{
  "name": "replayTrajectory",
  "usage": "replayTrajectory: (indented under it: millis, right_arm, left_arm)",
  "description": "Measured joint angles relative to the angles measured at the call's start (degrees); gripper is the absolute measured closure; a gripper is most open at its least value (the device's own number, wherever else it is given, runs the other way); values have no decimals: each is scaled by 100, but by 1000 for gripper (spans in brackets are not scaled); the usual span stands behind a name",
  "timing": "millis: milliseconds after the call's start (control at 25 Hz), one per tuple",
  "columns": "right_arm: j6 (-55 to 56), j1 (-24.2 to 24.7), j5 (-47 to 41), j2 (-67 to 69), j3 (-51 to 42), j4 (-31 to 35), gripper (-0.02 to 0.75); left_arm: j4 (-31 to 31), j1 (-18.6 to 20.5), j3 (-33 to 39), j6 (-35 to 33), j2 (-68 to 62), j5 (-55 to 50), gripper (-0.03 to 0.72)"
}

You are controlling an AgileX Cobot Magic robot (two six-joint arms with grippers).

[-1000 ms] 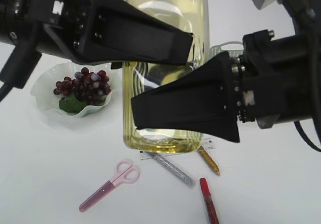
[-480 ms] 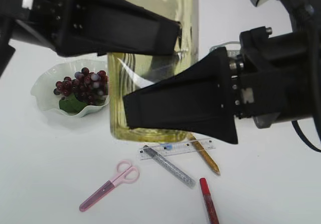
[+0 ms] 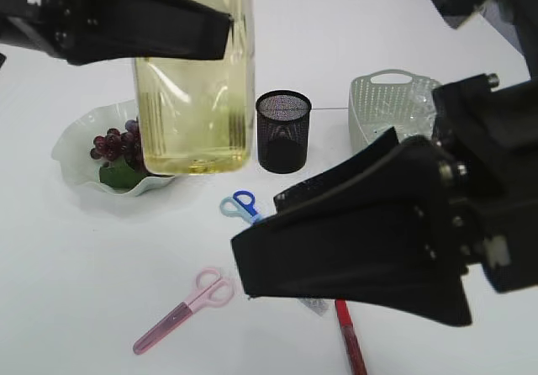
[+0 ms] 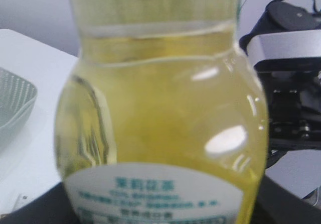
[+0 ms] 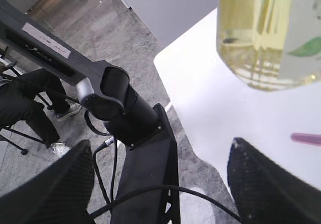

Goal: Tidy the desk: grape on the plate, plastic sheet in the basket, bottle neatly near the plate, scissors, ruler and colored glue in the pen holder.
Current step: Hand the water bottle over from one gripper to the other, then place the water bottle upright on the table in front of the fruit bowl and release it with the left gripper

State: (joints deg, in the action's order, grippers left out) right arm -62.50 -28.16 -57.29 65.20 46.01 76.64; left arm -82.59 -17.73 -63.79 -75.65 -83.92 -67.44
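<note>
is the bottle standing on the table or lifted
Lifted and upright: the bottle hangs in the left gripper, its base above the table, in front of the plate.

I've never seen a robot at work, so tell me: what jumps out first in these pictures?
A big clear bottle of yellow liquid hangs in the air at upper left, held by the left gripper above a white wavy plate of dark grapes. The right gripper, black and empty, looms huge at lower right. Between them a black mesh pen holder stands on the white table, with pink scissors lying in front.
</note>
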Motion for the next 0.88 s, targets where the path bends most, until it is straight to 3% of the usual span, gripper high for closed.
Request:
replayTrajectory:
  millis: [440, 600, 880]
  right_arm:
    - [1509, 0, 368, -174, 0, -1618, 143]
    - [2567, 0, 434, -174, 0, -2607, 144]
    - [4252, 0, 478, -174, 0, -4307, 152]
  left_arm:
    - [1080, 1132, 0, 460, 383, -22, 260]
    - [1619, 1237, 0, 690, 585, -2, 260]
    - [1683, 1237, 670, 609, 830, 805, 259]
